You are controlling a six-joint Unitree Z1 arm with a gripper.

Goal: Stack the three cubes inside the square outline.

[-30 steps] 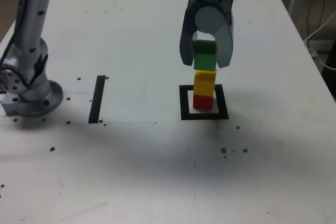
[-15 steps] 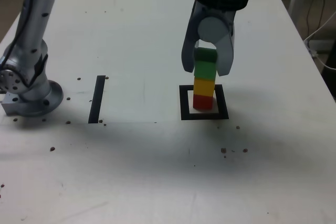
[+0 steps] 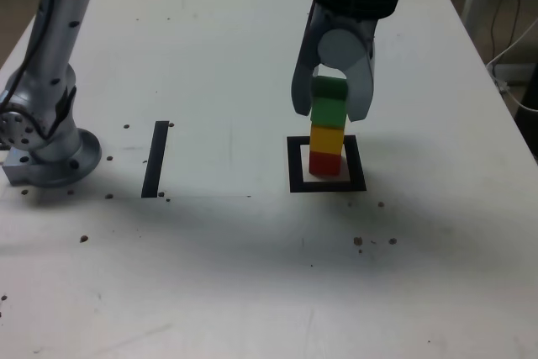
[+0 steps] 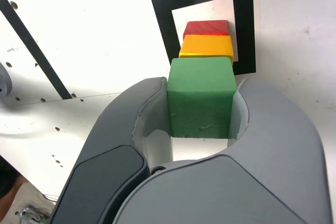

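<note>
Lowered since a second ago, the green cube (image 3: 329,110) now sits on the yellow cube (image 3: 327,138) with no gap showing between them in the exterior view, and almost nothing differs from half a second ago.

Nearest the exterior camera, the white bench (image 3: 252,275) carries only scattered dark specks. Farther back lies the square outline (image 3: 326,163), a black tape frame with a white centre. Inside it stands the red cube (image 3: 324,162), with the yellow cube on top of it and the green cube on top of that, forming one upright column. The wrist view shows the same order: red (image 4: 206,28) against the white centre of the outline (image 4: 244,30), yellow (image 4: 207,48) above it, green (image 4: 201,97) uppermost.

The gripper (image 3: 329,109) comes down from above and straddles the top of the column. Its two grey fingers (image 4: 144,111) are closed on the green cube, one against each side face, and the wrist view shows contact on both sides.

Toward the exterior view's left, well apart from the outline, a straight black tape strip (image 3: 155,158) lies on the bench. Beyond it, at the exterior view's left edge, the arm's round metal base (image 3: 50,153) stands on the bench with the silver arm link (image 3: 59,14) rising from it.
</note>
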